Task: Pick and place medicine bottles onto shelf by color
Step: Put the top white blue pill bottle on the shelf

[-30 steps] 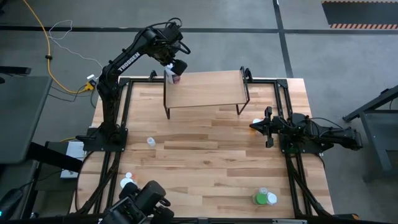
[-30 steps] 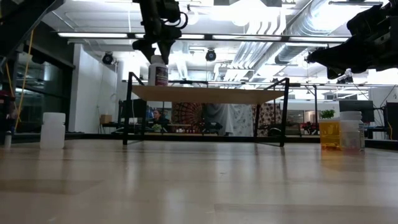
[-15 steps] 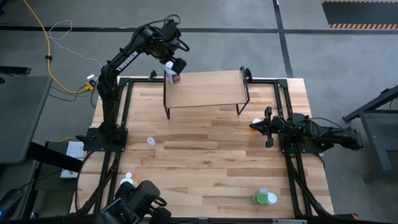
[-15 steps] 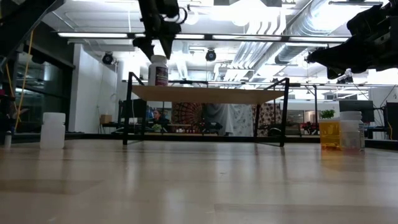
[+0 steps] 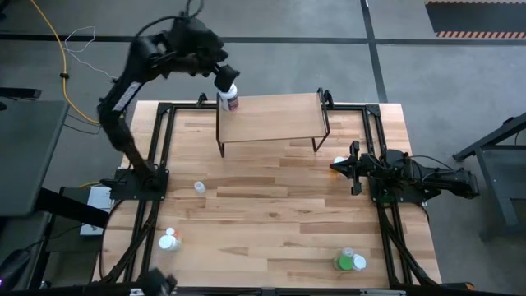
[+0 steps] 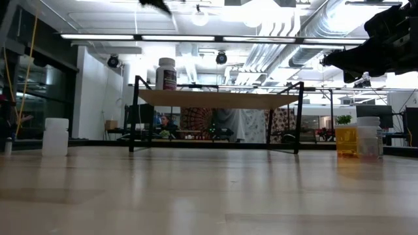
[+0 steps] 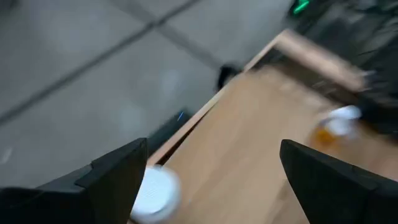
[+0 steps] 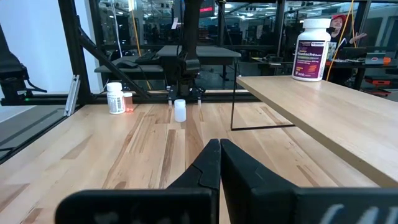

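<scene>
One bottle up on the shelf, left far corner, upright, long axis vertical, cap up, label facing my right arm's cam. My left gripper hangs spread wide above that corner, nothing in it. Right gripper pressed together, parked at table's right side. Left to do, I reckon: small white one mid-left, pair near left front, green + white right front, orange. Mostly undone.
</scene>
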Controlling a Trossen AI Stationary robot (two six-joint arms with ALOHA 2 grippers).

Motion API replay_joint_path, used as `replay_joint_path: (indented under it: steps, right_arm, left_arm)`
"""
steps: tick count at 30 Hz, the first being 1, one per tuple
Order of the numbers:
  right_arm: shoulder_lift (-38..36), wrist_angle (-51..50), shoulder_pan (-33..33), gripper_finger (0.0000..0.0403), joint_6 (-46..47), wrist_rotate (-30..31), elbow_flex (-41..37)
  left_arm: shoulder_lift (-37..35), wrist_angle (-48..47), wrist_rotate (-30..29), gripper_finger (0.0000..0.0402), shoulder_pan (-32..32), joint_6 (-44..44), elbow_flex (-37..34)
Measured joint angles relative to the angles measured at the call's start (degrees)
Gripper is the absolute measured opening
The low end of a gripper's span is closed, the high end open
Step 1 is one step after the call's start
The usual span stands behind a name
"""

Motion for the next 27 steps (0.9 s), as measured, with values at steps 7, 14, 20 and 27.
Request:
replay_joint_path:
  steps: [7, 14, 20, 27]
  right_arm:
    - [0.0, 0.0, 0.0, 0.0, 0.0, 0.0, 0.0]
    - [0.0, 0.0, 0.0, 0.0, 0.0, 0.0, 0.0]
    - [0.0, 0.0, 0.0, 0.0, 0.0, 0.0, 0.0]
    - [0.0, 0.0, 0.0, 0.0, 0.0, 0.0, 0.0]
  left_arm:
    - [-11.1, 17.5, -0.9, 0.0356, -14.6, 2.9, -17.3]
    - [-28.5, 43.0, -5.2, 0.0355, -26.0, 4.9, -51.5]
    - [-44.0, 60.4, -7.0, 0.0355, -31.3, 4.1, -78.6]
    - [-58.8, 77.1, -7.1, 0.0355, -34.8, 3.7, -98.8]
